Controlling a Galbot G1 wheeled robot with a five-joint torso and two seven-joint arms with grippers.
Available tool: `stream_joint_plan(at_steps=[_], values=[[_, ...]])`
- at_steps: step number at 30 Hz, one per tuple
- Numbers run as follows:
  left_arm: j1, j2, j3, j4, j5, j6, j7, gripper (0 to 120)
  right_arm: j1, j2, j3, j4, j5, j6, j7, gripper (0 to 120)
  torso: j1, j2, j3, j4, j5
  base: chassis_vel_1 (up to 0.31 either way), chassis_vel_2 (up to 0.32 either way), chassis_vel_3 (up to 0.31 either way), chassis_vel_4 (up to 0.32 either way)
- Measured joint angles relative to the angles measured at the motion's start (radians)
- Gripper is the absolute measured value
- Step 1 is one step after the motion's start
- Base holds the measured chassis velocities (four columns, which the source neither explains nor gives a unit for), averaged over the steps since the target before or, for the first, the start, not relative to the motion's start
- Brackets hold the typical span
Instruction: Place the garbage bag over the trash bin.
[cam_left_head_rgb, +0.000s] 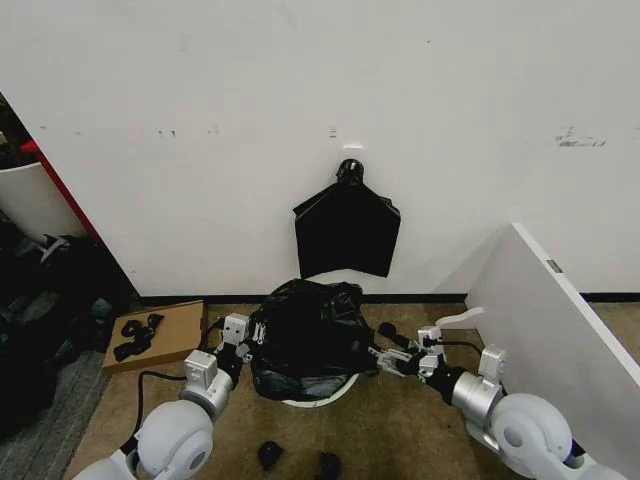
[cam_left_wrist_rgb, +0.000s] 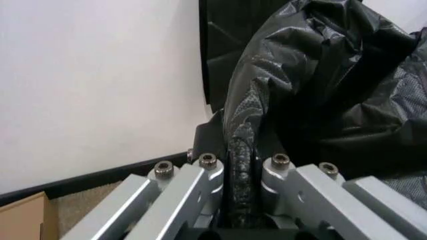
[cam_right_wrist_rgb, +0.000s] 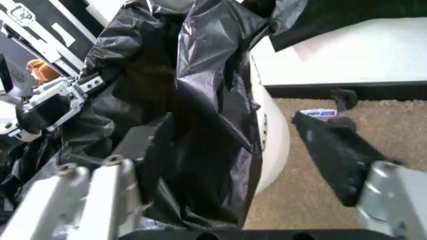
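The left tool (cam_left_wrist_rgb: 241, 172) is clamped on a twisted fold of the garbage bag (cam_left_head_rgb: 305, 335), its silver fingers (cam_left_wrist_rgb: 207, 175) pressing the black film from both sides, at the bag's left edge in the head view. The right tool (cam_right_wrist_rgb: 227, 165) stands wide, one dark finger (cam_right_wrist_rgb: 337, 155) clear over the carpet and the other against the bag's loose skirt, at the bag's right side. The crinkled glossy bag is draped over the trash bin (cam_left_head_rgb: 315, 398), covering its top and most of its wall; white shows at the bottom in the head view and along one side in the right wrist view. The bin stands on the floor (cam_left_head_rgb: 400, 440) near the wall (cam_left_head_rgb: 200, 120), below a flat black bundle (cam_left_head_rgb: 346, 230) hanging there.
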Motion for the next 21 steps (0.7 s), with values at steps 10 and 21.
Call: stream_joint_plan(at_steps=[10, 21], values=[[0.004, -0.002, -0.002, -0.005, 0.002, 0.0, 0.002, 4, 0.007, 0.02, -0.013, -0.014, -0.009, 0.009, 0.017, 33, 0.0, 0.0, 0.0, -0.0002, 0.0002, 0.0, 0.0, 0.0, 0.0], [0.008, -0.004, -0.002, -0.004, 0.006, 0.0, 0.003, 4, 0.0, 0.035, -0.015, -0.017, -0.016, 0.021, 0.021, 0, 0.0, 0.0, 0.0, -0.0001, 0.0002, 0.0, 0.0, 0.0, 0.0]])
